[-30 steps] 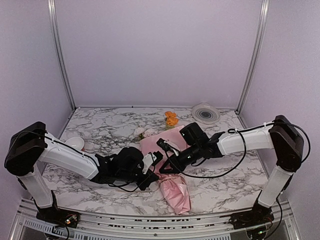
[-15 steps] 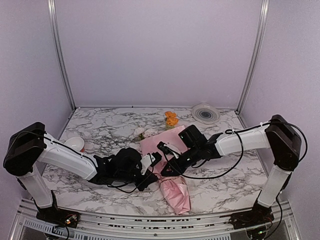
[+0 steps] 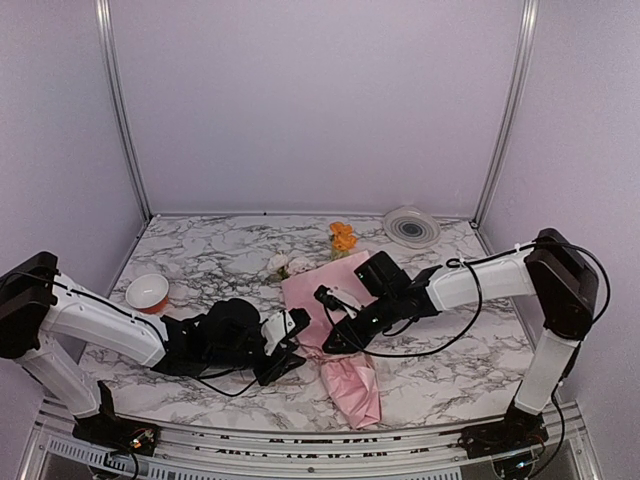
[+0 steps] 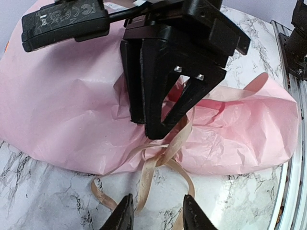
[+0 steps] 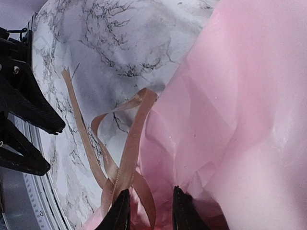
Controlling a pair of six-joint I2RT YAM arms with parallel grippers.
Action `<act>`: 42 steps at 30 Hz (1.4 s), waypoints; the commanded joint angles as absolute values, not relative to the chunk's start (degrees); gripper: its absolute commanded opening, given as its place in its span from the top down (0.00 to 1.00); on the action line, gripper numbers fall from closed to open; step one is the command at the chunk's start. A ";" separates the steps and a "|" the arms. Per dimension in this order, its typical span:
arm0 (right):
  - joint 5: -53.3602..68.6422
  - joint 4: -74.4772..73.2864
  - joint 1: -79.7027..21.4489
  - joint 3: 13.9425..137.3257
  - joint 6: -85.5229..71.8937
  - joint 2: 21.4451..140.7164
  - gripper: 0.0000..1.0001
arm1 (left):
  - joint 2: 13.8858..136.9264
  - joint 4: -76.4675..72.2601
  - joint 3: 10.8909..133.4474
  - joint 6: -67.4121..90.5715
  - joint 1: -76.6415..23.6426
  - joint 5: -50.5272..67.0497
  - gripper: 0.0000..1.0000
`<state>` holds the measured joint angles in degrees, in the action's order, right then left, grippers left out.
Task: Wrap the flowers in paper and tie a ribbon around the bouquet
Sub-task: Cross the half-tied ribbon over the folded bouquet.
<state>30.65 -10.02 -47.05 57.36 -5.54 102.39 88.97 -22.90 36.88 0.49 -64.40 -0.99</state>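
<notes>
The bouquet (image 3: pixel 352 388) lies wrapped on the tabletop (image 3: pixel 210 260), its ribbon (image 4: pixel 162 153) apparently knotted loosely around the middle. The left end effector (image 4: pixel 157 216) and right end effector (image 5: pixel 149 211) stand narrowly parted, gripping nothing. We judge only tightening remains.

Your left arm (image 3: pixel 100 325) lies low, stretched rightward from its base, with the black wrist near the middle. The left pincer (image 3: pixel 288 352) points to the right, and its fingertips (image 4: pixel 123 214) stand apart with a clear gap between them. Your right arm (image 3: pixel 480 283) folds at a high elbow on the far right, then slopes down to the left. The right pincer (image 3: pixel 334 340) tilts down toward the near left, its fingertips (image 5: pixel 120 213) also parted. The two pincers face each other, near but not touching.
</notes>
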 commanded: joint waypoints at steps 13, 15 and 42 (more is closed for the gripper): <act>28.21 -9.98 -47.68 59.05 -3.12 104.11 1.00 | 86.86 -25.22 35.39 -3.21 -65.22 -2.29 0.65; 29.83 -9.19 -47.71 59.07 -3.81 103.01 1.00 | 86.48 -25.18 34.89 -2.70 -65.36 -2.44 0.65; 25.57 -9.03 -47.62 51.80 -15.83 87.08 0.96 | 101.74 -7.12 55.98 -1.56 -60.01 2.87 0.66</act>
